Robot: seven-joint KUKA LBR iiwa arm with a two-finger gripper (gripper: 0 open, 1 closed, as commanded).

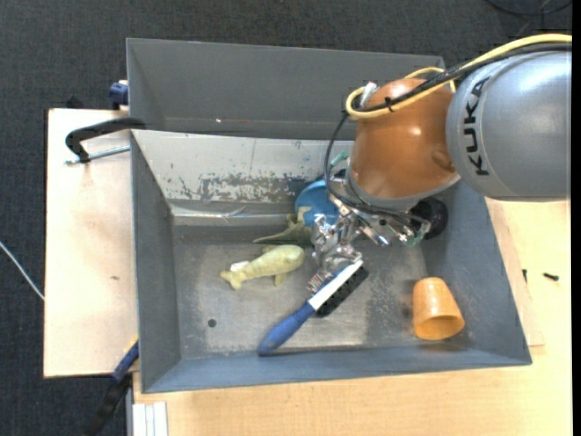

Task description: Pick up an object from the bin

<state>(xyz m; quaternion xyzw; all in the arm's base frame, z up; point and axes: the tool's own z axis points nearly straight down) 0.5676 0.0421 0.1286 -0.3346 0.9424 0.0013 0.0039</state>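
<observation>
A: Three things I can name lie in the grey bin (152, 280): a pale yellow toy animal (268, 266), a blue-handled brush (313, 305) and an orange cup (436, 309).
B: And the claw (334, 260)?
A: Low, right over the brush's black bristles. Wide or narrow, I can't tell.
B: Next?
A: I think: squeeze the brush, then lift.

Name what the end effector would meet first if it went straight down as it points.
Probably the blue-handled brush, whose black head lies just under the end effector; depth is unclear from this view.
</observation>
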